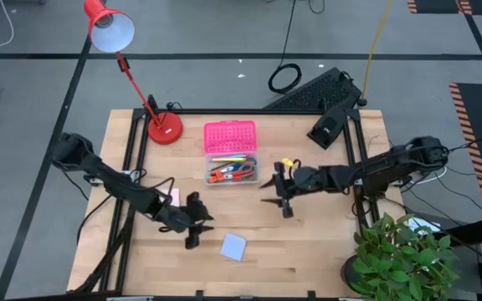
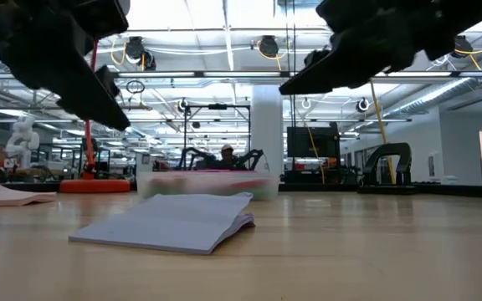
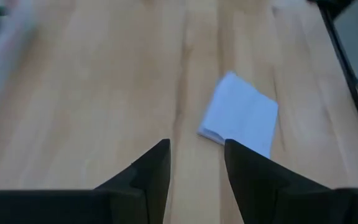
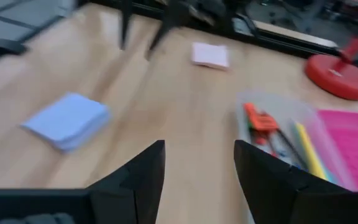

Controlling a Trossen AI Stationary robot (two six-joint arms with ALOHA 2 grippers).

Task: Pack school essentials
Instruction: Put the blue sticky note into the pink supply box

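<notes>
Left gripper (image 1: 192, 224) open, empty, near blue note pad (image 1: 233, 246); right gripper (image 1: 281, 194) open. Risk: thin pad slides on worktop (image 1: 308, 251) when pinched.

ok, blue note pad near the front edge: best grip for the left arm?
Probably from above, fingers across two opposite edges. The blue note pad lies flat on the table, rotated diamond-wise, too thin for side entry. The left gripper sits open beside it; rotate the wrist so the jaws square up to the pad's edges.

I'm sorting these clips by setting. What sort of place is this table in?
Most likely a robotics lab or workshop: a wooden table stands on a taped floor, and beyond it the low view shows an open hall with ceiling lights, more equipment frames and a seated person.
</notes>
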